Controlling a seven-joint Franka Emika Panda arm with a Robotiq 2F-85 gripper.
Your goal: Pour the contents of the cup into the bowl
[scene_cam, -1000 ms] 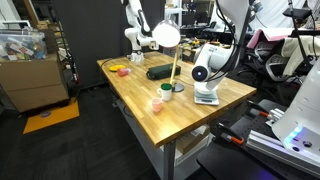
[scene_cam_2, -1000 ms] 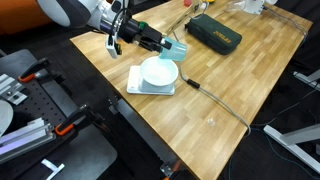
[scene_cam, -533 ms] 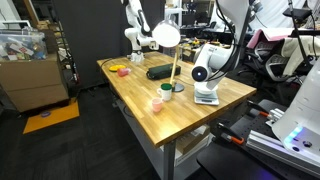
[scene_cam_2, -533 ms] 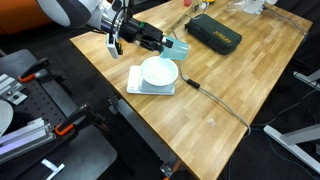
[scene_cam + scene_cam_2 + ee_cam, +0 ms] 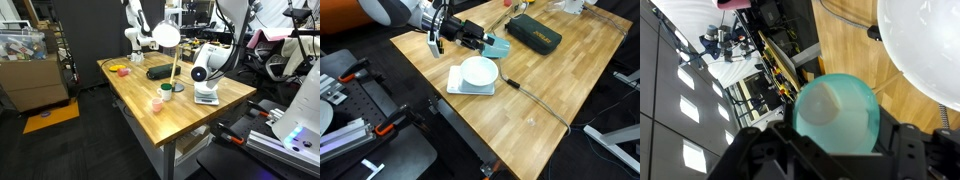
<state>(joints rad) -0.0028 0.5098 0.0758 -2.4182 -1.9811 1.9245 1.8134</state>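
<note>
**Cup tipped on its side next to the bowl**

In an exterior view, the robot arm comes in from the left. Its end effector (image 5: 482,41) is closed around the cup (image 5: 499,46) and holds it up off the wooden surface (image 5: 550,95). The cup lies almost flat, with its long side pointing to the right, away from the arm. The bowl (image 5: 480,72) sits on a flat white square board (image 5: 454,86), near the cup and lower in the picture. I cannot tell if the cup's mouth is over the bowl or past its far edge. In the wrist view the bowl is up and to the right of the cup. I think the cup must go that way to pour into it. Near the top lies a black case (image 5: 533,33).
</note>
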